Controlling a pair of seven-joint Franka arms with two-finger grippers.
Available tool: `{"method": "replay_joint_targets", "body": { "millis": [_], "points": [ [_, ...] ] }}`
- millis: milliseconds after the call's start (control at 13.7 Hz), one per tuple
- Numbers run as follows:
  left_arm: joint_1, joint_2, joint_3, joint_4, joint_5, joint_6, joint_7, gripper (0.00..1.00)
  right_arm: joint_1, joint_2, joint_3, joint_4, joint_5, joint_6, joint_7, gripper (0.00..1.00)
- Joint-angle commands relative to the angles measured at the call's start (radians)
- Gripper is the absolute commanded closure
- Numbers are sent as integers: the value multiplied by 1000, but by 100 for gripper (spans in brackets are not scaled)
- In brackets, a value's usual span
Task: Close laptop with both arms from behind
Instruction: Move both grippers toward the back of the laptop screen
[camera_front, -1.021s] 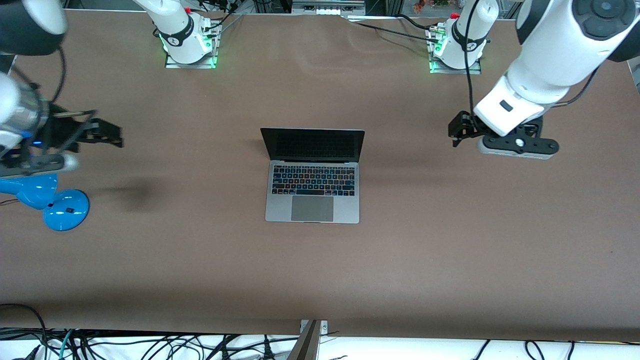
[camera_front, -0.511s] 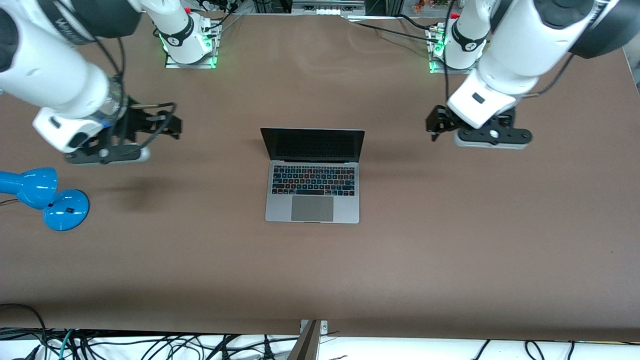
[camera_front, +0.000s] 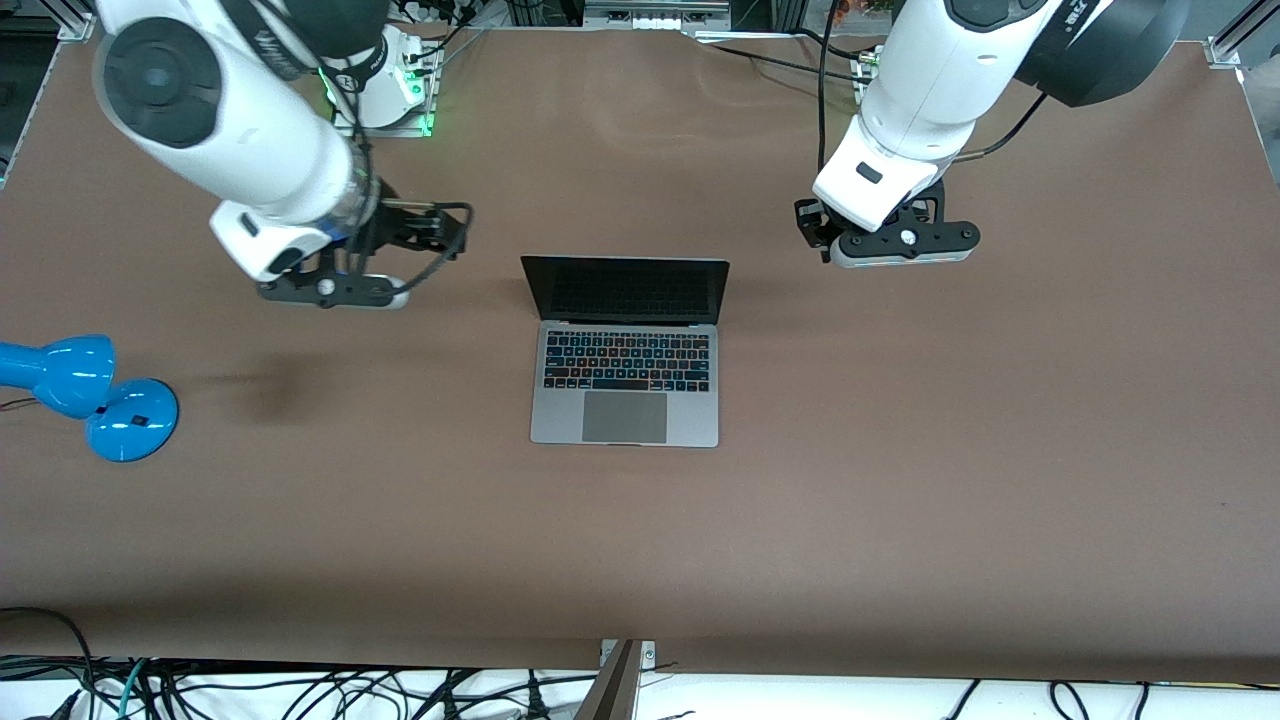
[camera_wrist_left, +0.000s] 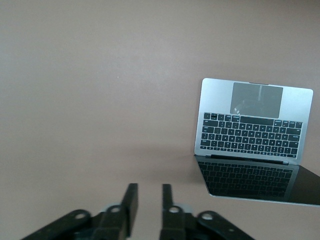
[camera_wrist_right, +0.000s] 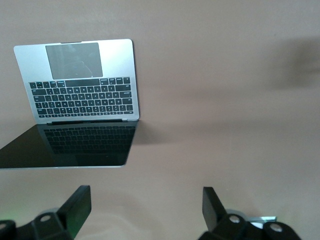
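Slim silver-grey metal laptop (camera_front: 625, 350) open, matte brown table (camera_front: 900, 450)

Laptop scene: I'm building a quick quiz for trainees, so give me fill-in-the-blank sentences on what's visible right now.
1. The laptop on the table has its lid ____.
2. Of the two, the ____ gripper has the wider gap between its fingers; the left gripper has them close together.
3. The lamp at the right arm's end of the table is ____ in colour.

Missing words: open; right; blue
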Motion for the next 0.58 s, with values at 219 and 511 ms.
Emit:
{"method": "replay_joint_targets", "body": {
  "millis": [219,511],
  "points": [
    [-33,30,-9,15,-85,-17,-34,100,92,39,-4,2,20,38,87,39],
    [-37,34,-53,-21,-85,13,-97,100,95,51,-6,-1,171,36,136,81]
  ]
}}
